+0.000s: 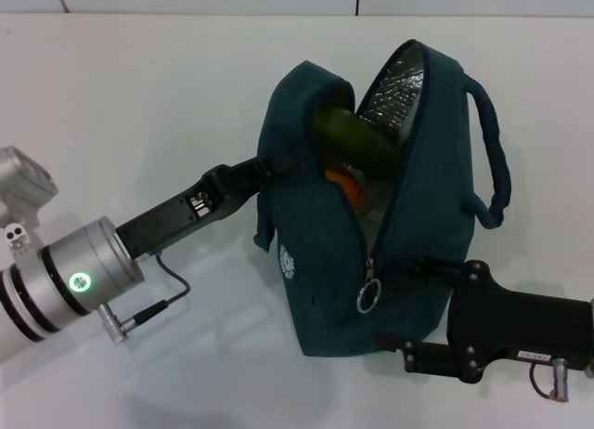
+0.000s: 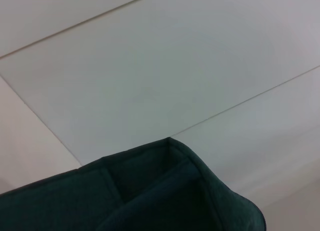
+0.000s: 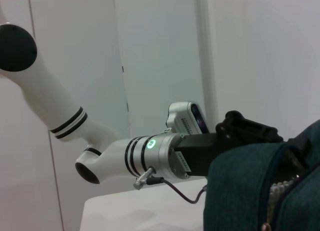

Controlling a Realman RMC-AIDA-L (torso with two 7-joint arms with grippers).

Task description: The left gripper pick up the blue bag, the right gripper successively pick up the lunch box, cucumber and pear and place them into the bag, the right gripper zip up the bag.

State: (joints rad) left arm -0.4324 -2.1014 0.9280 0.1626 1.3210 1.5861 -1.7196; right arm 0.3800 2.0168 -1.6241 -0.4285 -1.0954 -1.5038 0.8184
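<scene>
The blue bag [image 1: 325,262] stands on the white table, its top gaping and its silver lining showing. Inside lie the cucumber [image 1: 357,139] and, under it, the orange pear [image 1: 345,185]. The lunch box is hidden. My left gripper [image 1: 264,166] is shut on the bag's left upper edge, its tips buried in the fabric. The bag's fabric [image 2: 175,201] fills the bottom of the left wrist view. My right gripper [image 1: 419,308] is at the bag's near right end, open, both fingers in front of the bag. The zip ring [image 1: 368,296] hangs just left of it.
The bag's free handle [image 1: 492,150] loops out on the right side. White table [image 1: 139,104] lies all around the bag. In the right wrist view the left gripper [image 3: 242,136] and the bag [image 3: 250,191] show, with white wall panels behind.
</scene>
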